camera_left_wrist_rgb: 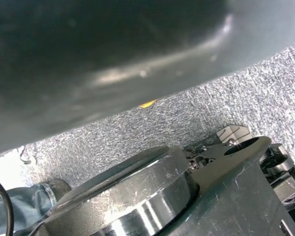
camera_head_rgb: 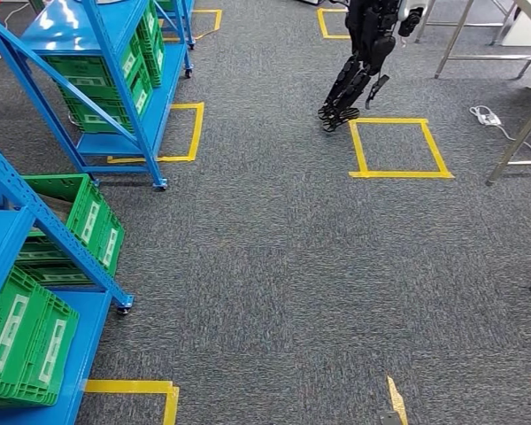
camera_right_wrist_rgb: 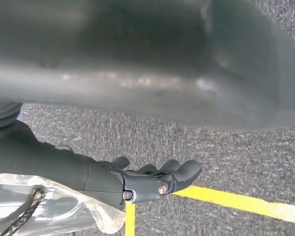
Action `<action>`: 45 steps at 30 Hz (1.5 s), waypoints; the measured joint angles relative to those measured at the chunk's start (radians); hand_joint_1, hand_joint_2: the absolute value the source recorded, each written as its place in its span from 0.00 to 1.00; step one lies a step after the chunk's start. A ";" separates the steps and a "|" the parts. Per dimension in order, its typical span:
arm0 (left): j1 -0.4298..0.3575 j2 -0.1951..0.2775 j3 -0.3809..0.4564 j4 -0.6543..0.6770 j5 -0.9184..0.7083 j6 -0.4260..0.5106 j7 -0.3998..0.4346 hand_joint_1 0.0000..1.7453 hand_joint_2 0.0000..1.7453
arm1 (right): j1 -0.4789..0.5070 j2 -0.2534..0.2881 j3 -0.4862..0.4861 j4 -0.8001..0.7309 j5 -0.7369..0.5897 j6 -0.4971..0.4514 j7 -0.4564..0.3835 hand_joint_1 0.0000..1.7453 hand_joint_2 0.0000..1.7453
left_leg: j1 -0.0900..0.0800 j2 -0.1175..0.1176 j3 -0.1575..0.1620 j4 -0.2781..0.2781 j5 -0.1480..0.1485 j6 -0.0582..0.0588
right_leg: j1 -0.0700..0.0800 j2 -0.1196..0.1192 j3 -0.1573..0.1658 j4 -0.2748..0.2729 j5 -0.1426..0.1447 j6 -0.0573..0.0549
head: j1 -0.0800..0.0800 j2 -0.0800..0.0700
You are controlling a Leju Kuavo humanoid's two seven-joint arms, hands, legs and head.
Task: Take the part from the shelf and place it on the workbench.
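Part: no loose part can be made out; judged from the task, it probably lies in one of the green crates (camera_head_rgb: 22, 341) on the blue shelf (camera_head_rgb: 9, 239), well apart from both hands.
Second shelf: another blue shelf (camera_head_rgb: 109, 80) with more green crates (camera_head_rgb: 116, 84) stands farther off across the carpet.
Right hand: the right hand (camera_right_wrist_rgb: 153, 179) hangs over grey carpet (camera_head_rgb: 283, 266), close above a yellow tape line (camera_right_wrist_rgb: 242, 200); its fingers lie nearly straight, side by side, and hold nothing.
Left hand: whether its fingers are apart or together cannot be told.
Floor marks: yellow tape squares (camera_head_rgb: 397, 148) lie on the carpet, one just beside each shelf and one out in the open floor.
Other robot: a dark humanoid (camera_head_rgb: 363, 53) stands beyond the open square.
Table: metal legs (camera_head_rgb: 517, 142) at the far side may belong to the table; its top is cut off by the frame.
Step in hand: approaching the shelf, as a judgement.
Doing it well: turn to face the near shelf squarely, stop on its tape mark, and raise an arm only once the crates are within easy reach, so the hand enters from above rather than brushing the slanted blue brace.
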 joint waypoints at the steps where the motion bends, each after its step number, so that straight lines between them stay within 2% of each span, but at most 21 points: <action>1: 0.000 0.000 0.000 0.000 0.000 0.000 0.000 0.00 0.00 | 0.000 0.000 0.000 0.000 0.001 -0.002 0.000 0.00 0.00 | 0.000 0.000 0.000 0.000 0.000 0.000 | 0.000 0.000 0.000 0.000 0.000 0.000 | 0.000 0.000; 10: 0.000 0.002 -0.001 0.000 0.000 0.000 0.002 0.00 0.00 | 0.000 0.000 0.006 0.003 0.016 -0.043 0.000 0.00 0.00 | -0.003 0.000 0.000 0.003 -0.001 0.004 | -0.002 0.000 0.000 -0.001 0.002 0.006 | -0.001 0.000; 13: 0.000 0.003 -0.001 0.000 0.000 0.000 0.003 0.00 0.00 | -0.001 0.000 0.010 0.005 0.018 -0.052 0.000 0.00 0.00 | -0.007 0.000 -0.001 0.003 -0.002 0.012 | -0.007 -0.001 0.001 -0.003 0.004 0.012 | -0.001 0.000; 16: 0.000 0.003 -0.001 0.000 0.000 0.000 0.003 0.00 0.00 | -0.002 0.000 0.015 0.006 0.019 -0.057 -0.001 0.00 0.00 | -0.005 -0.004 0.008 -0.019 0.010 0.028 | -0.009 -0.003 -0.001 0.004 -0.007 0.021 | 0.000 0.000; 18: -0.001 0.002 -0.002 0.000 0.000 0.000 0.003 0.00 0.00 | -0.003 -0.001 0.016 0.006 0.019 -0.060 -0.002 0.00 0.00 | -0.001 -0.010 0.016 -0.035 0.021 0.037 | -0.008 0.000 -0.039 0.083 -0.056 0.020 | 0.002 0.000; 20: -0.001 0.002 -0.002 0.000 0.000 -0.001 0.004 0.00 0.00 | -0.002 -0.002 0.017 0.006 0.020 -0.062 -0.003 0.00 0.00 | -0.003 -0.018 0.015 -0.036 0.023 0.040 | -0.007 0.002 -0.102 0.217 -0.118 0.018 | 0.004 0.000; 22: 0.000 0.002 -0.002 0.000 0.000 -0.001 0.006 0.00 0.00 | -0.001 -0.003 0.020 0.007 0.020 -0.064 -0.003 0.00 0.00 | -0.004 -0.031 0.015 -0.035 0.023 0.039 | -0.007 0.003 -0.133 0.278 -0.127 0.017 | 0.003 0.000; 23: 0.000 0.002 -0.002 0.000 0.000 -0.001 0.007 0.00 0.00 | -0.001 -0.004 0.022 0.007 0.021 -0.065 -0.003 0.00 0.00 | -0.004 -0.040 0.015 -0.034 0.023 0.038 | -0.007 0.004 -0.120 0.252 -0.103 0.015 | 0.003 0.000; 24: 0.000 0.001 -0.002 0.000 0.000 -0.001 0.008 0.00 0.00 | 0.000 -0.004 0.023 0.008 0.021 -0.066 -0.003 0.00 0.00 | -0.004 -0.050 0.015 -0.031 0.022 0.035 | -0.007 0.012 -0.090 0.190 -0.068 0.014 | 0.003 0.000; 26: -0.002 0.000 -0.002 0.000 0.000 -0.001 0.010 0.00 0.00 | -0.001 -0.006 0.025 0.008 0.021 -0.069 -0.003 0.00 0.00 | -0.004 -0.071 0.011 -0.020 0.016 0.024 | -0.011 0.057 -0.020 0.058 -0.021 0.009 | 0.003 0.000; 28: -0.003 -0.001 -0.002 0.000 0.001 -0.001 0.012 0.00 0.00 | -0.001 -0.007 0.025 0.008 0.022 -0.073 -0.004 0.00 0.00 | -0.002 -0.091 0.002 -0.011 0.013 0.010 | -0.011 0.083 0.010 0.007 -0.017 0.005 | 0.002 0.000; 30: -0.001 0.000 -0.002 0.000 0.003 0.000 0.012 0.00 0.00 | -0.001 -0.007 0.027 0.009 0.023 -0.080 -0.005 0.00 0.00 | 0.002 -0.104 -0.004 -0.008 0.014 -0.002 | -0.008 0.061 0.014 0.005 -0.015 -0.004 | 0.002 0.000; 32: 0.000 0.001 -0.002 0.000 0.004 0.000 0.013 0.00 0.00 | -0.001 -0.007 0.029 0.009 0.025 -0.086 -0.006 0.00 0.00 | 0.003 -0.072 -0.019 0.025 -0.010 -0.016 | -0.010 0.037 0.017 0.000 -0.012 -0.015 | -0.003 0.000; 34: -0.002 0.001 -0.003 0.000 0.006 0.000 0.013 0.00 0.00 | 0.001 -0.008 0.031 0.009 0.026 -0.088 -0.007 0.00 0.00 | 0.006 -0.022 -0.069 0.134 -0.071 -0.029 | -0.010 0.008 0.020 -0.002 -0.014 -0.022 | -0.010 0.000; 36: -0.002 0.001 -0.003 0.000 0.006 -0.001 0.013 0.00 0.00 | 0.004 -0.008 0.031 0.009 0.027 -0.089 -0.007 0.00 0.00 | 0.012 -0.007 -0.125 0.253 -0.117 -0.038 | -0.009 -0.023 0.022 -0.002 -0.018 -0.026 | -0.012 0.000; 37: 0.000 0.001 -0.003 0.000 0.007 -0.001 0.013 0.00 0.00 | 0.004 -0.008 0.032 0.009 0.027 -0.089 -0.007 0.00 0.00 | 0.014 -0.005 -0.134 0.272 -0.115 -0.041 | -0.008 -0.037 0.023 -0.002 -0.021 -0.026 | -0.012 0.000; 38: 0.002 0.001 -0.003 0.000 0.007 -0.001 0.013 0.00 0.00 | 0.004 -0.008 0.033 0.010 0.027 -0.089 -0.007 0.00 0.00 | 0.016 -0.002 -0.126 0.255 -0.094 -0.042 | -0.008 -0.050 0.026 -0.002 -0.023 -0.025 | -0.012 0.000; 39: 0.004 0.001 -0.003 0.000 0.007 -0.001 0.013 0.00 0.00 | 0.004 -0.008 0.033 0.010 0.027 -0.089 -0.007 0.00 0.00 | 0.017 0.006 -0.099 0.202 -0.059 -0.041 | -0.008 -0.062 0.030 -0.002 -0.026 -0.024 | -0.012 0.000; 41: 0.003 0.001 -0.003 0.000 0.007 -0.001 0.013 0.00 0.00 | 0.003 -0.008 0.035 0.010 0.027 -0.088 -0.008 0.00 0.00 | 0.011 0.051 -0.033 0.067 0.000 -0.032 | -0.005 -0.084 0.039 -0.001 -0.033 -0.017 | -0.013 0.000; 43: 0.000 0.001 -0.003 0.000 0.007 -0.001 0.013 0.00 0.00 | 0.002 -0.007 0.038 0.010 0.027 -0.086 -0.008 0.00 0.00 | 0.001 0.079 -0.005 0.001 0.014 -0.017 | 0.000 -0.106 0.045 0.000 -0.040 -0.007 | -0.013 0.000; 45: 0.001 0.001 -0.003 0.000 0.007 -0.001 0.013 0.00 0.00 | 0.000 -0.007 0.040 0.010 0.027 -0.085 -0.008 0.00 0.00 | -0.001 0.062 -0.006 -0.003 0.012 -0.004 | 0.000 -0.125 0.051 -0.003 -0.045 0.004 | -0.013 0.000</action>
